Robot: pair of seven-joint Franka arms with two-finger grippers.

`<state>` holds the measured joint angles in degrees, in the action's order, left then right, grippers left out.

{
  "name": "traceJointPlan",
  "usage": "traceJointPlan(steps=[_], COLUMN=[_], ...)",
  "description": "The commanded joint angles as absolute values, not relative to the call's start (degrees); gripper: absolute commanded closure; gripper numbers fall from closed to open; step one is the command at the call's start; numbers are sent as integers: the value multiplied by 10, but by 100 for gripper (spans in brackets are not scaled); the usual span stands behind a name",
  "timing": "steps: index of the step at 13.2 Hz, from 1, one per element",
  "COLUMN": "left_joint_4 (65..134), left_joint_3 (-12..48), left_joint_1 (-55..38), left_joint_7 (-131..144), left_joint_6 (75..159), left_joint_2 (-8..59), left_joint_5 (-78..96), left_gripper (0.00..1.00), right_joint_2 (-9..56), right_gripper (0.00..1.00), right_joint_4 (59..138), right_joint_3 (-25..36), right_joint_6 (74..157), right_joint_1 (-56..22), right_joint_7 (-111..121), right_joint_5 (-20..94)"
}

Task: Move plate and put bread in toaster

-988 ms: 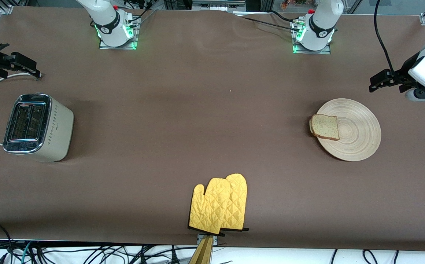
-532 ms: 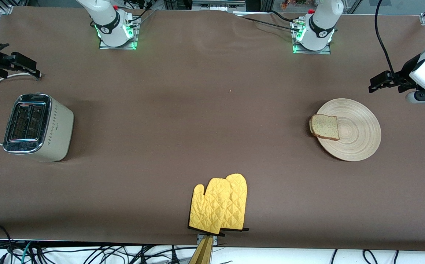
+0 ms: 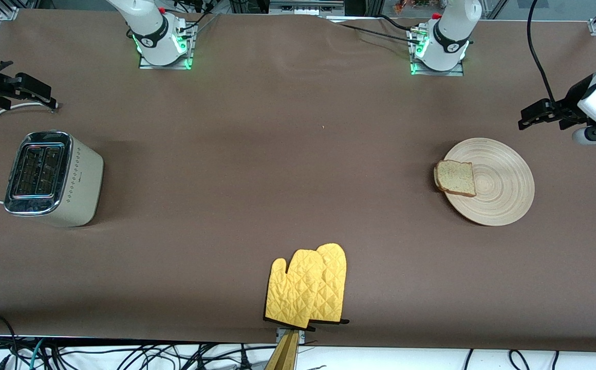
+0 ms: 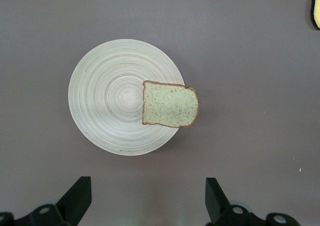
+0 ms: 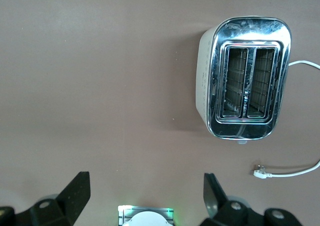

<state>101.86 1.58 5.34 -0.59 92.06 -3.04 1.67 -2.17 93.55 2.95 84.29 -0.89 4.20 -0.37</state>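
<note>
Pale-wood round ringed plate [image 3: 498, 182] lies at the left gripper's [image 3: 529, 114] seven o'clock, speckled brown bread slice [image 3: 455, 178] overhanging its rim; fingers spread. Right gripper [image 5: 145, 191], spread, waits above the cream chrome-topped toaster [image 3: 51, 177].

Robotics lab — bolted arm bases [image 3: 163, 49], loose cables [image 3: 123, 354], covered table [image 3: 277, 154].

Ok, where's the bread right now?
The bread lies on the plate at the left arm's end of the table, overhanging the rim on the side toward the toaster.
</note>
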Motion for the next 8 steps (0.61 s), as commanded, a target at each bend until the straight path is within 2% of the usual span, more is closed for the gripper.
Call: traceJointPlan(steps=[1,5,8], left_joint_4=[961,823,816], left_joint_3=[11,11,11], left_joint_1=[149,287,358], left_joint_7=[-136,-265,-306], left_joint_6=[900,813,798], left_joint_2=[39,221,320], left_joint_5=[79,129,183], left_gripper=[0,0,0], right_joint_2=[-18,-18,-18], right_gripper=[0,0,0], right_joint_4=[923,923,923], right_joint_3=[27,27,28], right_joint_6=[831,832,832], right_joint_1=[-5,-5,-5], right_joint_7=[34,34,34], right_joint_5=[4,4,4])
